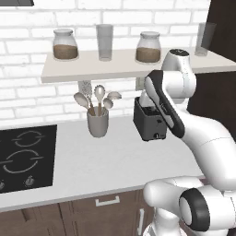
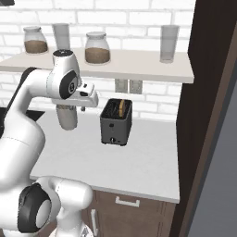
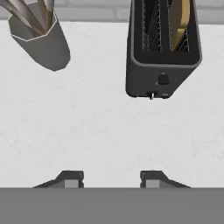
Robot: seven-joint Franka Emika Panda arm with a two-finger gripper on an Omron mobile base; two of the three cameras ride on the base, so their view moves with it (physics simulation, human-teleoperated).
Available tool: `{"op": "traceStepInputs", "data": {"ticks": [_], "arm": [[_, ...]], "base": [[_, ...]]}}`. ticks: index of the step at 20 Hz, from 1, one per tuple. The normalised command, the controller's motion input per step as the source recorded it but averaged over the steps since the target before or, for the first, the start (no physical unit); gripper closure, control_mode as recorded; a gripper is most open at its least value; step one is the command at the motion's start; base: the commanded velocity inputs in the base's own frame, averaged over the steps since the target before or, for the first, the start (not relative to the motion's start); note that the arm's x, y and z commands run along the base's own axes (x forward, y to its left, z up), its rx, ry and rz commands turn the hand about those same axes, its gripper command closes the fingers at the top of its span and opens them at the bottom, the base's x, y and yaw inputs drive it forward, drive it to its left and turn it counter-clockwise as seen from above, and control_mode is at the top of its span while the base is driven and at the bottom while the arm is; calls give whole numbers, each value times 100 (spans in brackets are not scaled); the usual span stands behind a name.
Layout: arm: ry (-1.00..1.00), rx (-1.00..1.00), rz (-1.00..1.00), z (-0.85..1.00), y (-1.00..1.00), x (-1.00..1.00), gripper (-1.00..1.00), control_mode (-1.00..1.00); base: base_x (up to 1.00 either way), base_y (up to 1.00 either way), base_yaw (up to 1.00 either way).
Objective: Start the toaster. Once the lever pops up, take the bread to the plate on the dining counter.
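The dark toaster (image 1: 150, 123) (image 2: 115, 122) (image 3: 162, 52) stands on the grey counter near the brick wall. A tan slice of bread (image 2: 121, 109) (image 3: 179, 22) sits in the slot on the right in the hand view, its top edge showing above the slot. A small knob (image 3: 162, 79) and a tiny lever tip (image 3: 152, 94) show on the face turned toward me. My gripper (image 3: 111, 178) hangs open above the bare counter, short of the toaster's front face and touching nothing. The plate and the dining counter are out of view.
A grey utensil cup (image 1: 97, 122) (image 3: 41, 41) with spoons stands left of the toaster. A black cooktop (image 1: 25, 156) lies at the far left. A shelf (image 1: 106, 67) with jars and glasses overhangs the toaster. A dark tall panel (image 2: 208, 115) bounds the counter's right end.
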Motion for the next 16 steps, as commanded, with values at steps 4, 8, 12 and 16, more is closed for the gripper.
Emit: {"op": "traceStepInputs", "data": {"ticks": [4, 8, 12, 16], "arm": [[0, 0, 0, -16, -5, -31, -100, -100], [-2, 1, 0, -57, -63, -38, -100, -100], [0, 4, 0, -19, -71, 15, -100, -100], [0, 2, 0, -15, -42, 46, -100, -100]], "base": [[0, 0, 0], [0, 0, 0], [0, 0, 0], [0, 0, 0]]}}
